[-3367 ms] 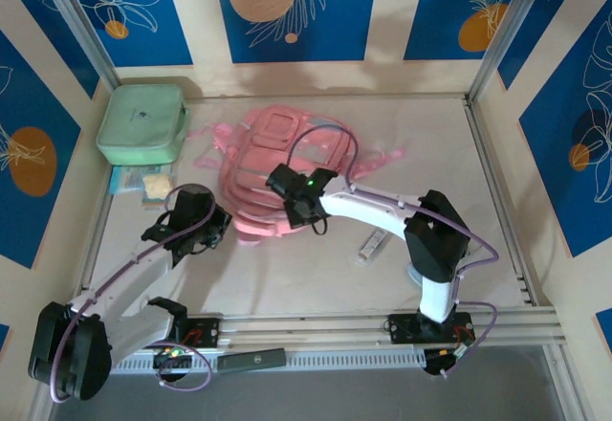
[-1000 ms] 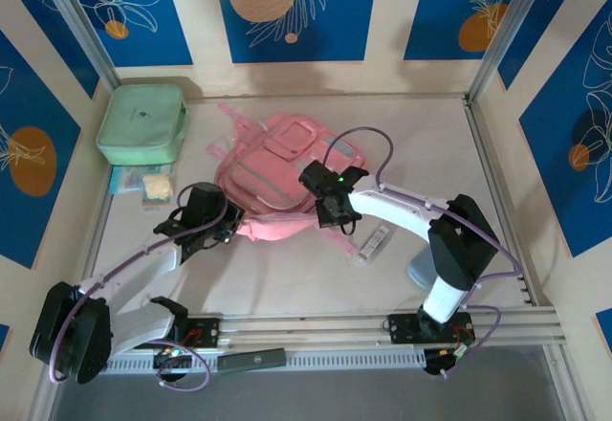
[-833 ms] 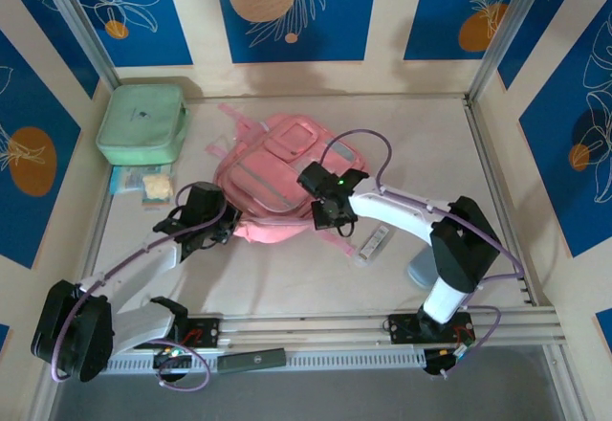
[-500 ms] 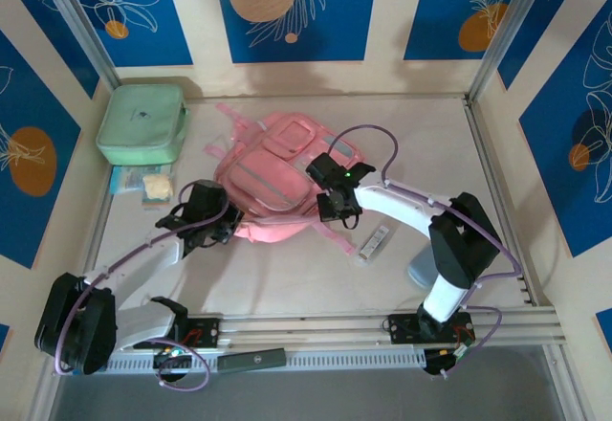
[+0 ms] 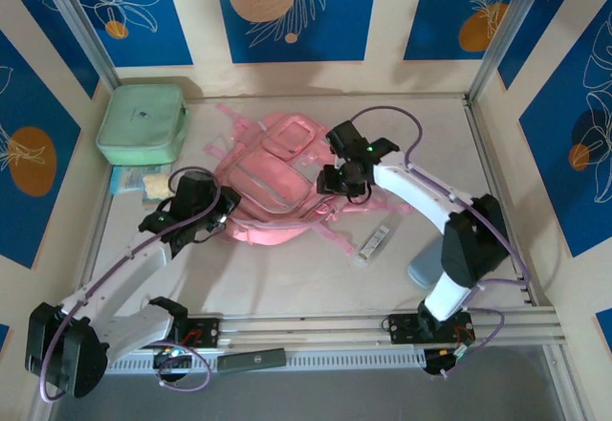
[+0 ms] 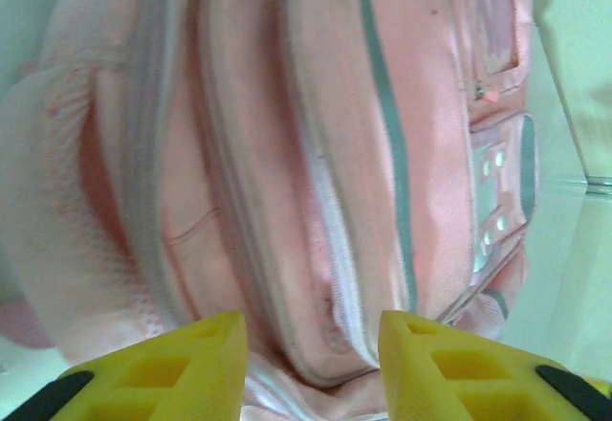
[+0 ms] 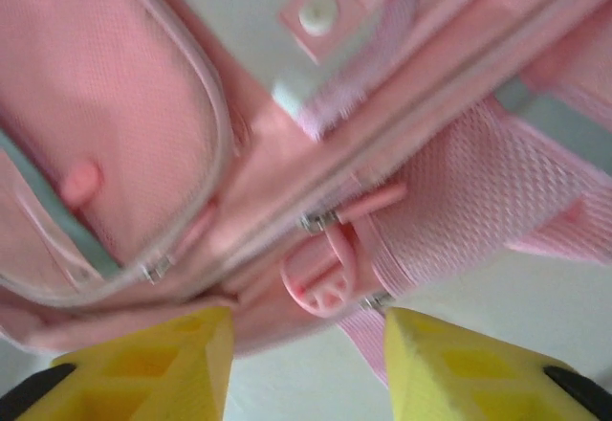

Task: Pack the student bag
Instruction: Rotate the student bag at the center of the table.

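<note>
— Where is the student bag?
— Flat on the table, near the middle (it is the big pink thing).
— And the arms?
— Both reach out low to it. The left gripper is at its left side and the right gripper at its right. Both have their fingers apart, holding nothing.

Overhead, two wrist close-ups (bag shared)
</note>
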Motion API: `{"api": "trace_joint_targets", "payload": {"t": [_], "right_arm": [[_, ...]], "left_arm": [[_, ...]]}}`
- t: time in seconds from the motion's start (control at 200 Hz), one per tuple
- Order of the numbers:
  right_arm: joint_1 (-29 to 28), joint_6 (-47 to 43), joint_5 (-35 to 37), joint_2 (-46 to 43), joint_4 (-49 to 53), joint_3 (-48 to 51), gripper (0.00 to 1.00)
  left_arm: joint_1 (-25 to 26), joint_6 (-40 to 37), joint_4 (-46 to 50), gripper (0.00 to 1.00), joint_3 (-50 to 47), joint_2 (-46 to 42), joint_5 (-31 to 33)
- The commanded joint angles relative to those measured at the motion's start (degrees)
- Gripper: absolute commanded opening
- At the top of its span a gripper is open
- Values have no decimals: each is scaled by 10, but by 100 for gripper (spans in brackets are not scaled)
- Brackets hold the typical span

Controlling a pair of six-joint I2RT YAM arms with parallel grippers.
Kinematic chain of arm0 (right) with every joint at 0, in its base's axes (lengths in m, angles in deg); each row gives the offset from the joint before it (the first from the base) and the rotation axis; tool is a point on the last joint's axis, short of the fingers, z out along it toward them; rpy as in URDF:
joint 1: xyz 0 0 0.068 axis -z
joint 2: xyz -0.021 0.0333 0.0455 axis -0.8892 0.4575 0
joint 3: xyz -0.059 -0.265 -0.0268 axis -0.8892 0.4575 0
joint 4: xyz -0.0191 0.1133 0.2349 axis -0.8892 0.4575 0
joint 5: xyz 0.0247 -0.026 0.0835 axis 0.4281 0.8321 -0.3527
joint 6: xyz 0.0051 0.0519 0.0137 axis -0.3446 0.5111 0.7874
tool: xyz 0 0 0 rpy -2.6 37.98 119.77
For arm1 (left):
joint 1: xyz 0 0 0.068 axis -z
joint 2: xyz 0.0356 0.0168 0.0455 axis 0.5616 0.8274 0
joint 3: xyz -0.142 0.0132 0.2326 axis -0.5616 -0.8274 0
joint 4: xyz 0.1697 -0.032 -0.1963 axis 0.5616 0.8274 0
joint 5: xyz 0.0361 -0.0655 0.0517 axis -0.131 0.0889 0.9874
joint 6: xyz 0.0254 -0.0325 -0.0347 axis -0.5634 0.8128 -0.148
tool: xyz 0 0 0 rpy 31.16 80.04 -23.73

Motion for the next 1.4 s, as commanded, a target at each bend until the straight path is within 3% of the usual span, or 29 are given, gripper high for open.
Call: {"api": "trace_joint_targets", "payload": {"t": [0.0, 0.2, 0.435, 0.89, 1.03, 1.115, 1.195, 1.271, 1.391], "right_arm": [[6, 33, -29, 57, 23, -56, 50], [5, 81, 24, 143, 70, -132, 57], [10, 135, 37, 148, 47, -94, 57], [33, 133, -11, 206, -51, -102, 56], [37, 115, -32, 191, -98, -71, 41], [37, 111, -39, 175, -129, -44, 24], [41, 114, -49, 164, -141, -30, 17], [49, 123, -73, 148, -162, -8, 4], [46, 133, -111, 112, -200, 23, 0]], "left_arm": [[27, -14, 2, 41, 36, 30, 19], [39, -13, -31, 41, 33, 84, 22], [32, -21, -35, 41, 26, 109, 27], [10, -30, -67, 41, 24, 165, 28], [-6, -38, -87, 41, 36, 199, 14], [-15, -44, -106, 40, 42, 219, 6], [-24, -49, -111, 40, 53, 237, 3], [-36, -61, -121, 39, 65, 254, -3], [-65, -93, -128, 39, 106, 293, -13]]}}
